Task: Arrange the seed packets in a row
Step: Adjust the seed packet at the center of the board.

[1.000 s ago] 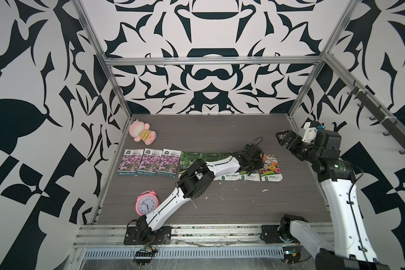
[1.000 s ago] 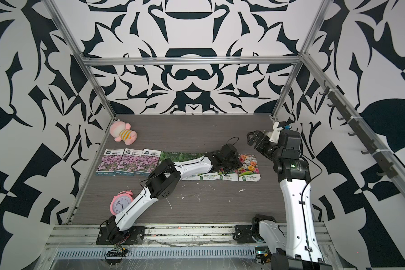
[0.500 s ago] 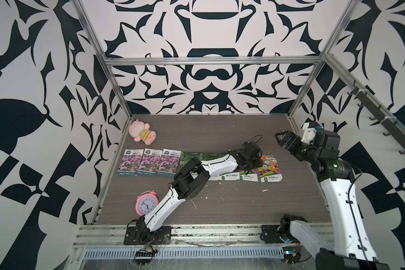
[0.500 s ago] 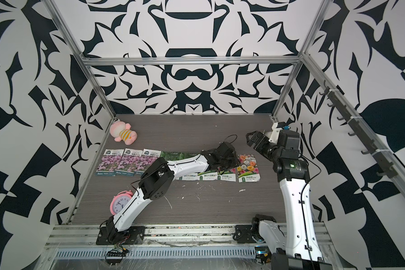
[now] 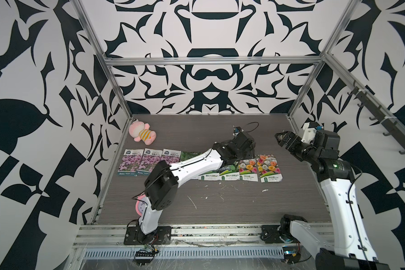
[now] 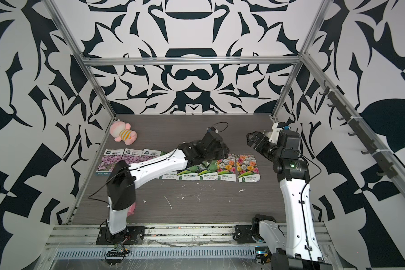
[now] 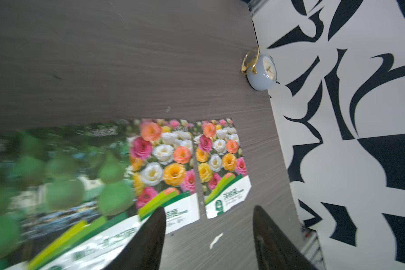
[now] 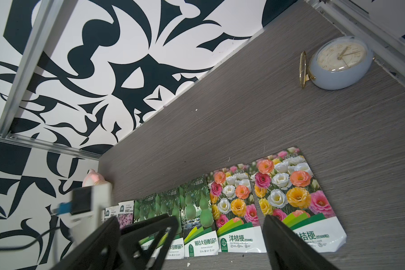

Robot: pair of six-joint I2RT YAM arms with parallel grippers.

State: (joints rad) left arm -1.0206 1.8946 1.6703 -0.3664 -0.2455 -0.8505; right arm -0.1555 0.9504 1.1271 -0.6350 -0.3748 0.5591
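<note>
Nearest the front edge of the worktop [image 5: 220, 210], a pink alarm clock [image 5: 139, 207] peeks out from behind the elbow of the left arm [image 5: 192, 164], and a few white scraps [image 5: 264, 190] lie on the bare surface just in front of the row. Across the middle, the seed packets [image 5: 230, 174] lie flat in one line with their label bands toward the front. Three purple-flower packets [image 5: 147, 162] sit at the left end, then three gourd packets [image 6: 187, 174] — partly hidden under the arm — then two bloom packets [image 5: 269, 168] at the right end, the last one slightly askew and just beside its neighbour. The left claw [image 7: 208, 233] hovers low where gourds meet blooms, its fingers [image 7: 150, 240] spread apart with nothing between them; whether one touches a packet I cannot tell. The right claw [image 5: 280, 140] hangs in the air beyond the row's right end, gaping wide and empty. Farther back, a pale blue clock [image 8: 339, 63] stands against the right wall, and a plush toy [image 5: 142, 135] lies in the far left corner.
</note>
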